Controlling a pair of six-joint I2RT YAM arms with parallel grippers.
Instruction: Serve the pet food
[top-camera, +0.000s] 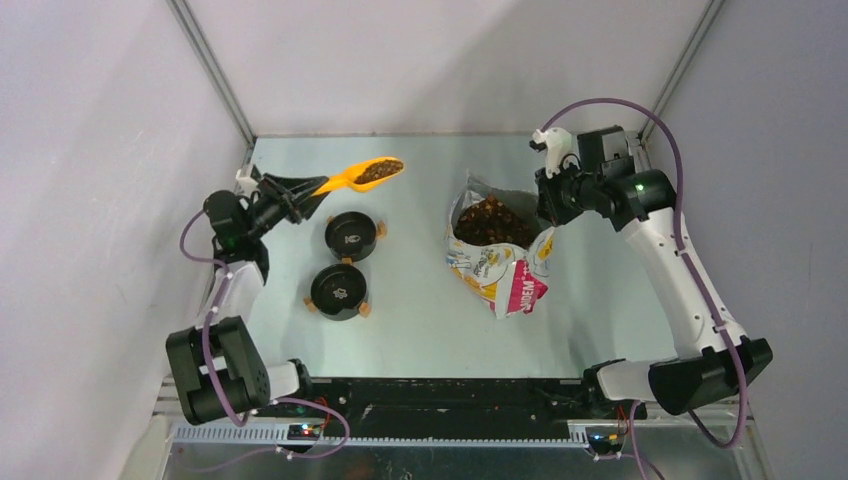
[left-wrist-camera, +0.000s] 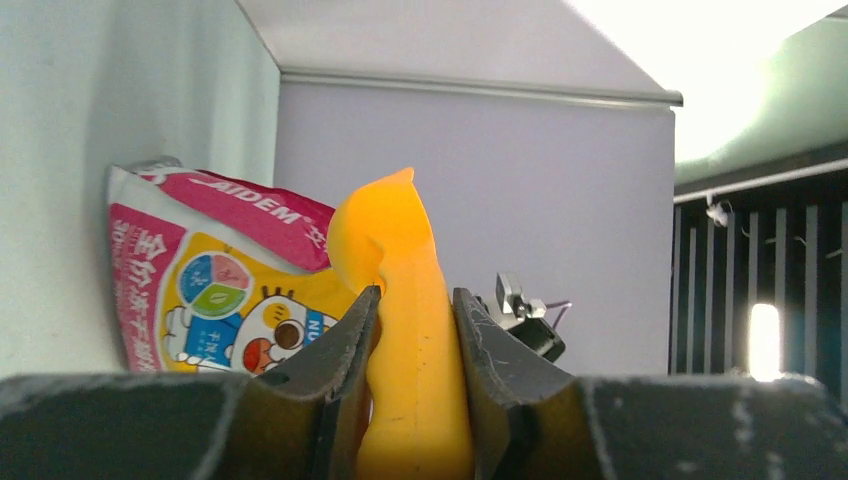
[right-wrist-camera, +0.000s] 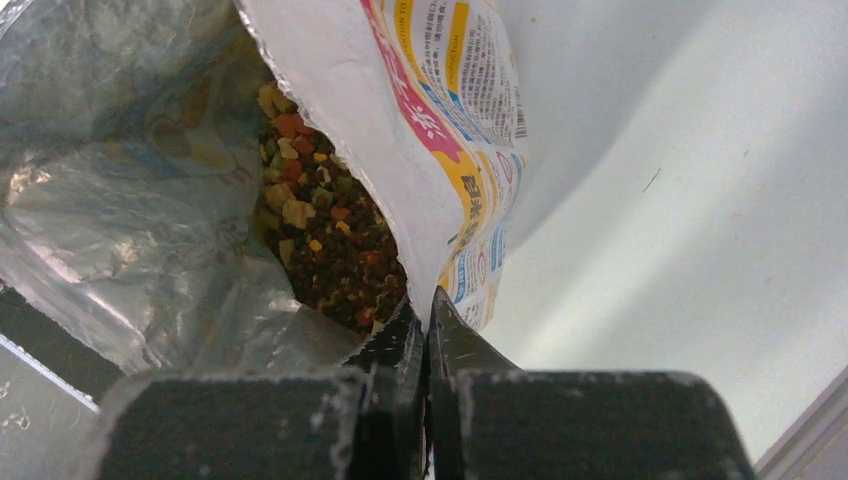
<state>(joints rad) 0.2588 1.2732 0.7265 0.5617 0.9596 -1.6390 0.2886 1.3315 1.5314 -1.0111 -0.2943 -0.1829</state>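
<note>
Scoop loaded, bowls not yet filled.
The left claw (left-wrist-camera: 416, 293) grips the handle of the smooth orange plastic scoop (top-camera: 345, 181), which carries a heap of pet food (top-camera: 380, 171) just behind two round black bowls (top-camera: 352, 236). The right claw (right-wrist-camera: 421, 316) pinches the rim of the crinkly foil-lined bag (top-camera: 500, 275). Pouring is left.

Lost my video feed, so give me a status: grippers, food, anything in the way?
Left gripper clamped on scoop, scoop full of pet food. Right gripper shut on bag rim. Bowls look empty, nothing between.
</note>
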